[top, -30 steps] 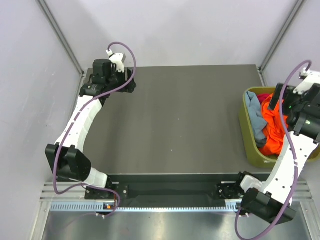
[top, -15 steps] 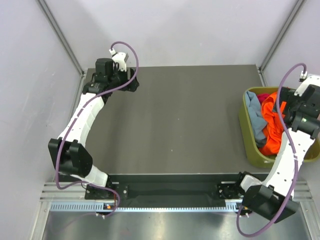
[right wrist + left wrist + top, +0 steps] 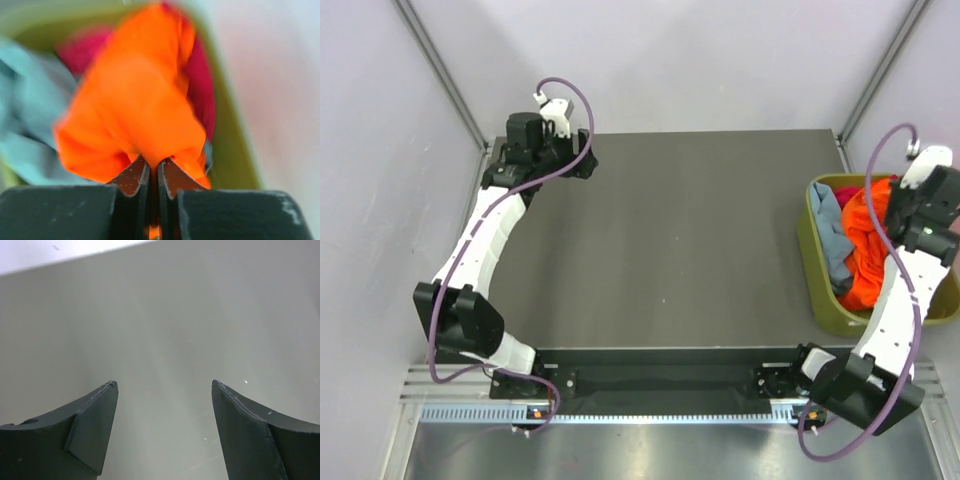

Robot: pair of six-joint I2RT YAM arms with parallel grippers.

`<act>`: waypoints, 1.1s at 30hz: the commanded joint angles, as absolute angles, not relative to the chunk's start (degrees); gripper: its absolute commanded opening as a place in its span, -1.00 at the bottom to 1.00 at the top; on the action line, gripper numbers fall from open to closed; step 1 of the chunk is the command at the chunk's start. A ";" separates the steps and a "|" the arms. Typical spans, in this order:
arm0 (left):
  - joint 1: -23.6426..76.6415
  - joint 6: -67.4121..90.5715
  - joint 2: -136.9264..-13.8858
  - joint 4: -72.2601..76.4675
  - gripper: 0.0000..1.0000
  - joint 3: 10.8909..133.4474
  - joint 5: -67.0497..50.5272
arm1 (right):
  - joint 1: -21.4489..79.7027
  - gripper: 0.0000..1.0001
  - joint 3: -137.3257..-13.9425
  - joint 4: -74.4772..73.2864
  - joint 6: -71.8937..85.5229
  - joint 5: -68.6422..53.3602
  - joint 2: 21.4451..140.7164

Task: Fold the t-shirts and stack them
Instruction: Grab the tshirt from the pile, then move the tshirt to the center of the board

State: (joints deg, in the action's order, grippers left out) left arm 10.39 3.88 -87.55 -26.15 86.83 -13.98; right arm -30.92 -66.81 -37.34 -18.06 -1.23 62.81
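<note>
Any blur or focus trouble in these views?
Top view: sharp, evenly lit. Right wrist view: the orange t-shirt and the bin are blurred, only the right gripper is crisp. Left wrist view: left gripper sharp, table shows a soft sheen.

The right gripper has snapped its jaws shut on the orange t-shirt, cloth now bunching up toward twelve o'clock in the bin.

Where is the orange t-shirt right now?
In the top view the orange t-shirt lies in the green bin at the right edge of the table, beside the grey-blue shirt; the right gripper is shut on a fold of it.
</note>
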 commanded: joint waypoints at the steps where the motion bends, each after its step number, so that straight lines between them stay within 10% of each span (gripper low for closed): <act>1: 10.20 0.62 -81.92 -23.73 0.60 87.28 -10.99 | -31.29 -1.00 -83.17 -31.55 -16.27 -9.74 57.39; 15: 10.02 2.81 -76.91 -22.41 0.61 82.80 -9.49 | -26.92 -1.00 -114.61 -2.90 46.10 -56.06 69.05; 33: 4.75 5.72 -68.03 -25.31 0.60 75.94 -11.43 | -1.15 -1.00 -112.77 -13.61 34.28 -68.11 82.68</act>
State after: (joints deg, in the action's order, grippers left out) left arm 5.15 5.26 -69.95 -25.82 75.81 -10.85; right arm -2.98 -113.03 -15.73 34.57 -65.32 80.49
